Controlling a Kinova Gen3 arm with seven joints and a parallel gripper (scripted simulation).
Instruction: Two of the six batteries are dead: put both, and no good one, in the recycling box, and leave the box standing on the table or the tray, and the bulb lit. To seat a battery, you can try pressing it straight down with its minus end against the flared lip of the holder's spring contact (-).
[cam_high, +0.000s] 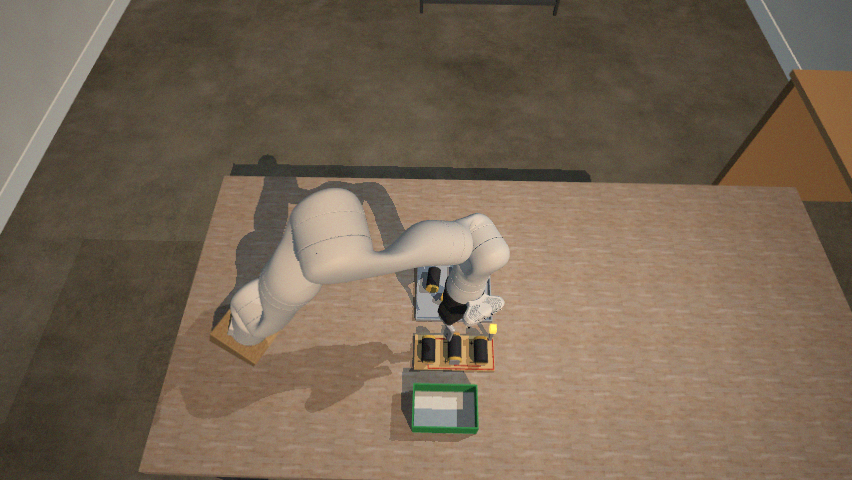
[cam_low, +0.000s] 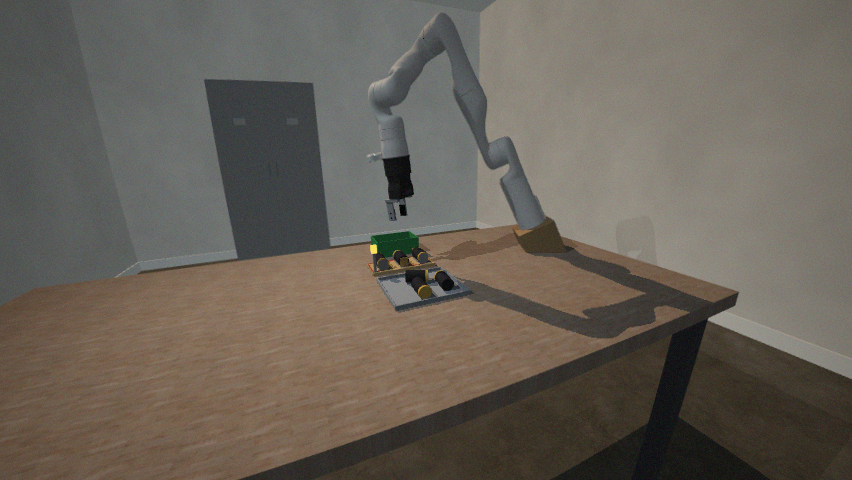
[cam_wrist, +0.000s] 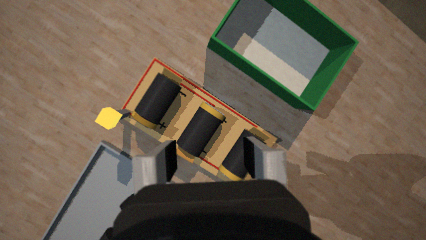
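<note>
My gripper (cam_high: 459, 330) (cam_low: 397, 215) (cam_wrist: 210, 152) is open and empty, high above the holder. The wooden holder (cam_high: 441, 350) (cam_wrist: 187, 114) bears three black batteries. The middle battery (cam_high: 454, 347) (cam_wrist: 201, 131) has its yellow end toward the box; the bulb-side battery (cam_high: 480, 349) (cam_wrist: 158, 101) and the far battery (cam_high: 428, 348) (cam_wrist: 235, 159) have theirs toward the tray. The bulb (cam_high: 492, 328) (cam_low: 373, 249) (cam_wrist: 108, 118) is bright yellow. The green recycling box (cam_high: 444, 429) (cam_low: 394, 245) (cam_wrist: 332, 75) stands upright, empty. Three more batteries, including one battery (cam_low: 444, 280) (cam_high: 433, 277), lie in the tray. No dead-battery marks show.
The grey tray (cam_high: 424, 311) (cam_wrist: 82, 210) lies beside the holder, on the side away from the box. My arm hides part of it in the top view. The holder sits between tray and box on the wooden table (cam_high: 626, 327) (cam_low: 238, 357).
</note>
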